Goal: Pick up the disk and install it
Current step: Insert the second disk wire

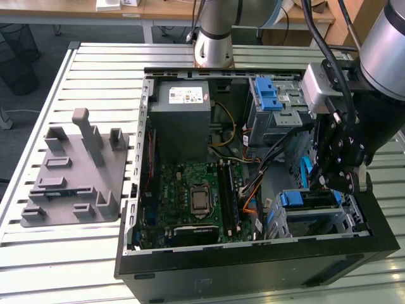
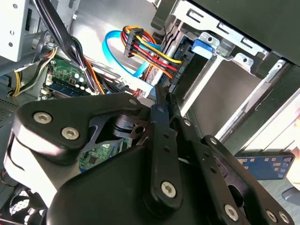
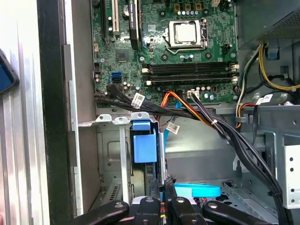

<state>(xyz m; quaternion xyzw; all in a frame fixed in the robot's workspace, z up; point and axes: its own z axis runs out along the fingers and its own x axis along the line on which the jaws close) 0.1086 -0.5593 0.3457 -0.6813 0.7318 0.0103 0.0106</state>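
The open computer case [image 1: 136,190] lies on the slatted table. My gripper [image 1: 326,183] reaches down into its corner at the exterior view's right, over the lower drive cage [image 1: 354,218] with its blue latch [image 1: 293,198]. The disk [image 1: 316,201] sits in that cage, edge toward me. In the first wrist view its blue side rail [image 3: 162,159] runs beside the latch [image 3: 143,143] straight up from my gripper [image 3: 166,204]. The fingers [image 2: 161,117] are nearly closed with a small gap, their tips at the disk's edge; whether they touch it is hidden.
A grey power-supply box [image 1: 183,111] and the green motherboard [image 1: 196,196] fill the case's left half. Another cage with a blue latch [image 1: 269,95] stands behind. Cable bundles [image 3: 211,122] and a blue flat cable [image 2: 117,51] crowd the bay. A grey fixture plate [image 1: 76,171] lies beside the case.
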